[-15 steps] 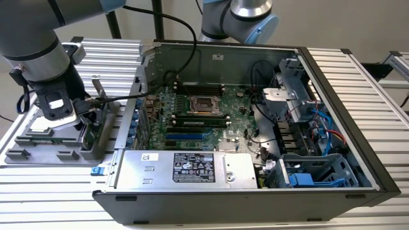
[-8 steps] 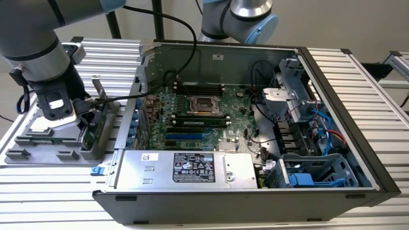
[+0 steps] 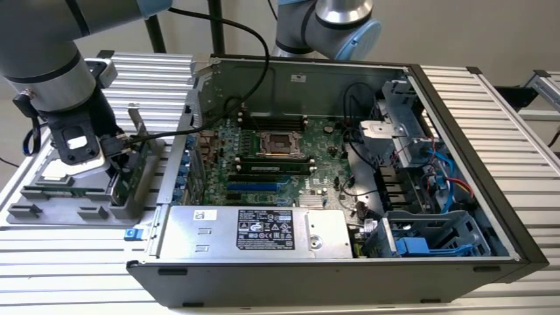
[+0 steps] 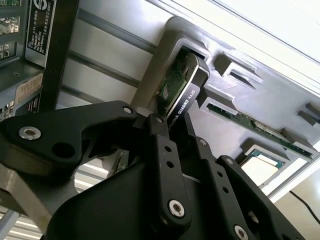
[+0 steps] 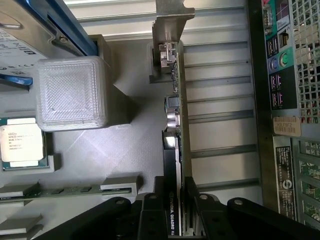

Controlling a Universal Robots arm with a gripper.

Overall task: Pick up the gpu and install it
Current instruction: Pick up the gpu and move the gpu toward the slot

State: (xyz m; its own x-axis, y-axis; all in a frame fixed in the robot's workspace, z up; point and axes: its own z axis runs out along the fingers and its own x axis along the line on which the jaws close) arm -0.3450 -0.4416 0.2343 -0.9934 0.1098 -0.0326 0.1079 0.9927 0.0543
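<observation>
We see the end effector [image 3: 118, 141] low over the gray tray [image 3: 35, 213] on the exterior view's left, clenched on the gpu [image 3: 127, 180]. In the first wrist view, the black fingers [image 5: 152, 210] sit on either side of the card [image 5: 175, 150], one against its black face and the other on the green board side. The end effector [image 5: 176, 197] grips the end away from the silver bracket [image 5: 172, 20]. The second wrist view shows the same hold: the end effector [image 4: 147, 117] is closed around the upper edge of the gpu [image 4: 180, 82], whose end rests in a slotted post of the tray [image 4: 280, 100].

The gpu stands on its long edge in the tray, upright, running from near to far, with the bracket at the far end. It has not left its slots.

Beside it in the tray [image 5: 125, 150] lie a narrow green memory stick [image 5: 60, 191] and a square processor chip [image 5: 20, 142], both apart from the card. A pale ribbed block [image 5: 70, 92] stands between them and the bracket end.

Just to the right of the tray, the open computer case [image 3: 350, 275] lies on its side on the slatted metal table [image 3: 70, 262]. Its motherboard [image 3: 271, 157] faces up, and the silver power supply [image 3: 254, 233] sits along the near wall.
</observation>
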